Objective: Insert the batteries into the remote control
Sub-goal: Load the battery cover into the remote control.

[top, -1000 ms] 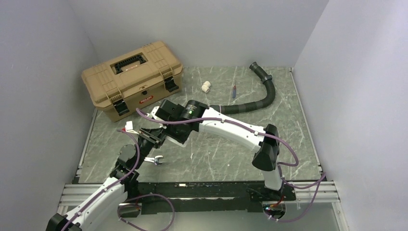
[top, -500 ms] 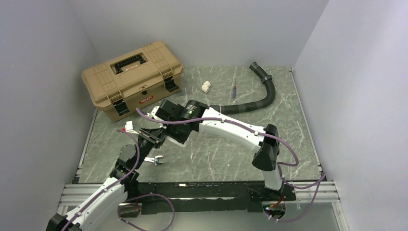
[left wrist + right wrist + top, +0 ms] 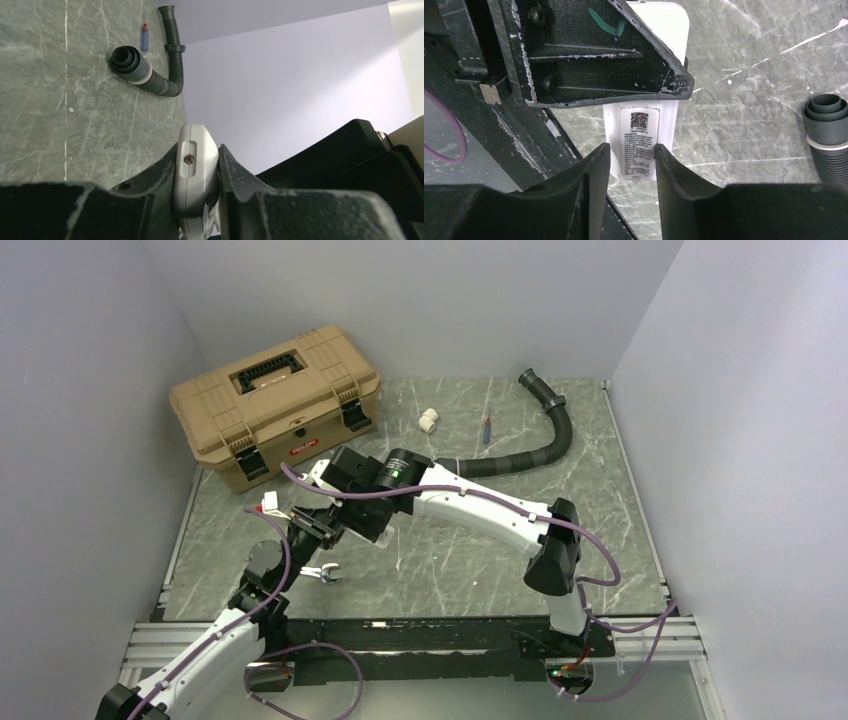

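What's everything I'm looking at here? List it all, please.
tan plastic toolbox: one, tan, far left
white stubby pipe fitting: one, white, right of the toolbox
thin red-and-blue stick: one, red-blue, beside the hose
black corrugated hose: one, black, far right
silver wrench: one, silver, near the left arm
slim white remote control: one, white, between both arms' jaws
marbled table: one, grey-green, underneath
left arm: one, white-black, jaws shut on the remote
right arm: one, white-black, jaws opening

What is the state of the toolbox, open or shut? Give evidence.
Shut: the toolbox lid lies flat on the base, both black front latches down.
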Available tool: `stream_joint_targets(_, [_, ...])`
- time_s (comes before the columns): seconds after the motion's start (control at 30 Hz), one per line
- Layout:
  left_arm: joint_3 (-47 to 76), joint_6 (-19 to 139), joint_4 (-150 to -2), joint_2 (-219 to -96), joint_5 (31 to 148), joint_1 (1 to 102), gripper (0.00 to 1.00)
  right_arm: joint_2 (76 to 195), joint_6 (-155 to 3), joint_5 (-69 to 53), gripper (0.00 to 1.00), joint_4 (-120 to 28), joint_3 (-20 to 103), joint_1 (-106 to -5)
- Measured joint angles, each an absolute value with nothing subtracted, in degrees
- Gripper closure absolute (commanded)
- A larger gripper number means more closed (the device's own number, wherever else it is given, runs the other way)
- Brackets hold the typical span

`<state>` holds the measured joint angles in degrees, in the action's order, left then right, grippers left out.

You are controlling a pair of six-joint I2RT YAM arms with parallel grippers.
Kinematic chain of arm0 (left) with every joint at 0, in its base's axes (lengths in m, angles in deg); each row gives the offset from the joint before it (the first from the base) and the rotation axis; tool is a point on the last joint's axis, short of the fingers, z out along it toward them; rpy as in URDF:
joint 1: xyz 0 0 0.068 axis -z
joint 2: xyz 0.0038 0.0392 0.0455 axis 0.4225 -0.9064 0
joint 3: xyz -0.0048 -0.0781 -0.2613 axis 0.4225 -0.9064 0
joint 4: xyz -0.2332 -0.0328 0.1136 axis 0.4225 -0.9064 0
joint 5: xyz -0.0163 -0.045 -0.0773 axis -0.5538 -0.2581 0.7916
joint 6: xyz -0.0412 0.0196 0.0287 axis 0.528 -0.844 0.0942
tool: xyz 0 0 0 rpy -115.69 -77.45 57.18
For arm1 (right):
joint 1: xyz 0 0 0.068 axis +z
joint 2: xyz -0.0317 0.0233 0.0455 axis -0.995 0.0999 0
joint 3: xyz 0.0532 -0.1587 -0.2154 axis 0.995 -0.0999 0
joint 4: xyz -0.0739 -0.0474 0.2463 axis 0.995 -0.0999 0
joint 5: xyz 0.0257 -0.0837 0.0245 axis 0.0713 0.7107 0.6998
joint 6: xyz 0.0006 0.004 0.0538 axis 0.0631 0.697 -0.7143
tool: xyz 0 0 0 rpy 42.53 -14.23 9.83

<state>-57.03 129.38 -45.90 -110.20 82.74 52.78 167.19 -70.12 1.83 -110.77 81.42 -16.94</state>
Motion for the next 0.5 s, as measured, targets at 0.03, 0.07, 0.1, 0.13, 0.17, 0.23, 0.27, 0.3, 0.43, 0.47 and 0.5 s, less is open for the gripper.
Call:
stream_joint_targets(0.03, [-57.03,129.38,-45.9,-110.2,82.78,52.78,1.0,167.19,-70.14,1.72,0.58,-110.53,81.42,-16.94])
stream_joint_targets(0.07, [-57.03,129.38,-45.9,-110.2,82.81,52.78,1.0,167.19,-70.14,1.65,0.57,-110.37,81.42,-16.92])
stream_joint_targets(0.1, [-57.03,129.38,-45.9,-110.2,82.81,52.78,1.0,167.19,-70.14,1.59,0.55,-110.22,81.42,-16.92])
stream_joint_targets(0.13, [-57.03,129.38,-45.9,-110.2,82.83,52.78,1.0,167.19,-70.19,1.5,0.53,-110.05,81.42,-16.92])
stream_joint_targets(0.17, [-57.03,129.38,-45.9,-110.2,82.83,52.8,1.0,167.19,-70.28,1.41,0.5,-109.74,81.42,-16.92])
stream_joint_targets(0.23, [-57.03,129.38,-45.9,-110.2,82.85,52.83,1.0,167.19,-70.36,1.11,0.46,-109.37,81.42,-16.83])
stream_joint_targets(0.27, [-57.03,129.38,-45.9,-110.2,82.87,52.83,1.0,167.19,-70.52,1.08,0.43,-109.17,81.42,-16.78])
stream_joint_targets(0.3, [-57.03,129.38,-45.9,-110.2,82.87,52.83,1.0,167.19,-70.56,1.06,0.4,-108.89,81.4,-16.7])
stream_joint_targets(0.43, [-57.03,129.53,-45.79,-110.22,83.55,52.91,1.0,167.15,-70.8,1.21,0.34,-107.44,81.05,-16.61])
stream_joint_targets(0.47, [-57.01,129.56,-45.77,-110.22,83.77,52.93,1.0,167.09,-70.84,1.32,0.33,-106.96,80.81,-16.59])
stream_joint_targets(0.5, [-57.03,129.58,-45.77,-110.22,83.92,52.93,1.0,167.0,-70.91,1.5,0.32,-106.68,80.59,-16.59])
